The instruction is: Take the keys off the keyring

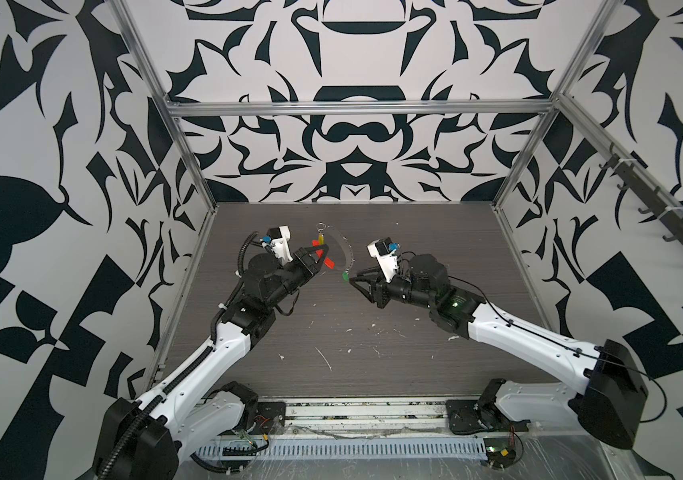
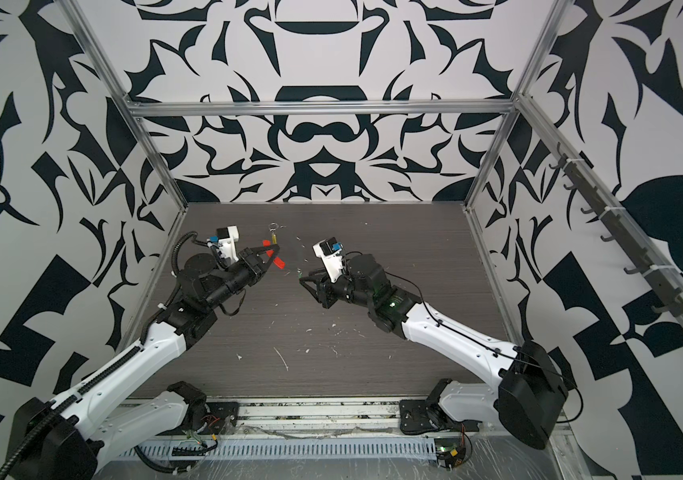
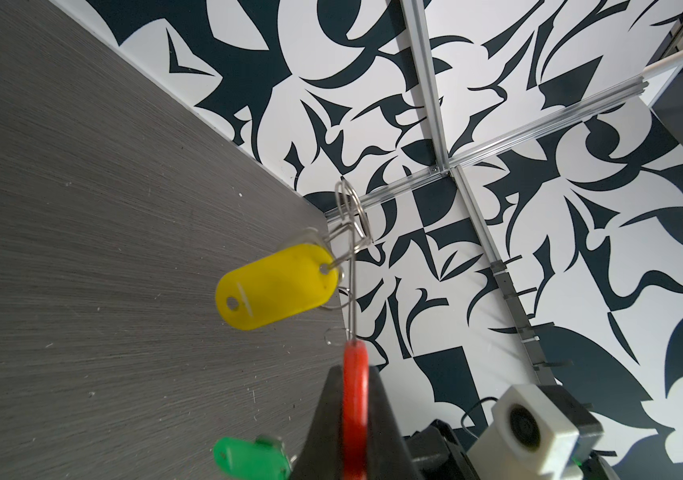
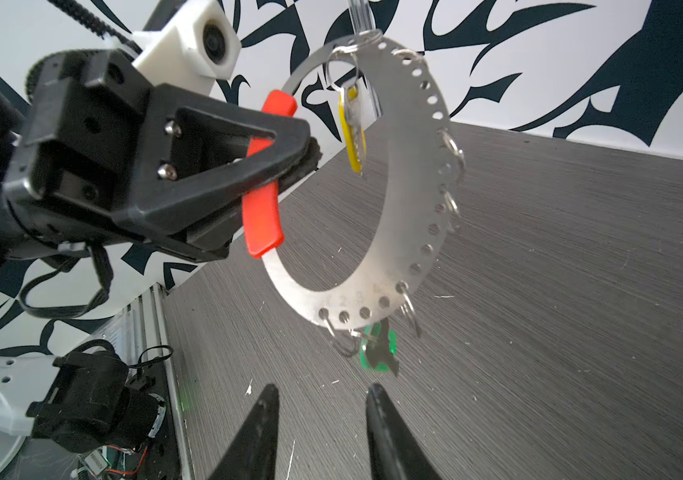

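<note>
A yellow tag (image 3: 277,286) and a green tag (image 3: 248,457) are seen. The strip (image 4: 410,216) is coloured silver and dotted with a row of round holes, and its end (image 4: 262,216) is covered in red. The table (image 1: 373,345) is lined in dark grey. The walls (image 1: 352,62) are painted white with dark shapes. The arms (image 1: 223,345) are coloured white and black.

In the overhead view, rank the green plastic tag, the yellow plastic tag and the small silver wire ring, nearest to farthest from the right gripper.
1. Green oblong plastic tag: just off the right gripper.
2. Yellow oblong plastic tag: hanging farther back, toward the left arm's side.
3. Small silver wire ring: rearmost, just past the yellow tag.
</note>
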Robot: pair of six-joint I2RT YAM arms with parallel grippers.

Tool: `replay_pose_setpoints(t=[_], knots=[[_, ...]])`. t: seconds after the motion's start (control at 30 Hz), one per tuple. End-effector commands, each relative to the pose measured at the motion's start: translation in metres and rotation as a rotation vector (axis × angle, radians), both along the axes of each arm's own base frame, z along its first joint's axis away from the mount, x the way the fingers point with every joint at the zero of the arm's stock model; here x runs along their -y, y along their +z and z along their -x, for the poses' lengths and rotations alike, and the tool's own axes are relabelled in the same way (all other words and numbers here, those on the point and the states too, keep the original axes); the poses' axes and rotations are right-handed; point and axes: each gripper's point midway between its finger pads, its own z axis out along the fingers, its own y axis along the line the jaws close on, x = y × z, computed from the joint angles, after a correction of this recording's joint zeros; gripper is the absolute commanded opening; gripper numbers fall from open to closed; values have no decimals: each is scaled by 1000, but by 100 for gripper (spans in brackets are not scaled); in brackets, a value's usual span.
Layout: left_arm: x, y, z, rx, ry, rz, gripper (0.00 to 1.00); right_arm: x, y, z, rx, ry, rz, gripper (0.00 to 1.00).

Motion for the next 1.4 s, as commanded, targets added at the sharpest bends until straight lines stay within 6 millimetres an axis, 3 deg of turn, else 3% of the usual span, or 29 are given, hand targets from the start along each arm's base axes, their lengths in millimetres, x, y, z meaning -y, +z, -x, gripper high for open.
replay_pose_setpoints(t=[0.0, 0.63, 1.37], knots=[[-4, 9, 3, 22, 9, 27, 0, -8, 33, -4, 76, 8, -52, 38], [-3, 7, 4, 20, 3, 36, 0, -17, 34, -8, 79, 16, -44, 25], [-1, 10, 7, 29, -8, 50, 0, -17, 24, -13, 69, -3, -11, 16]])
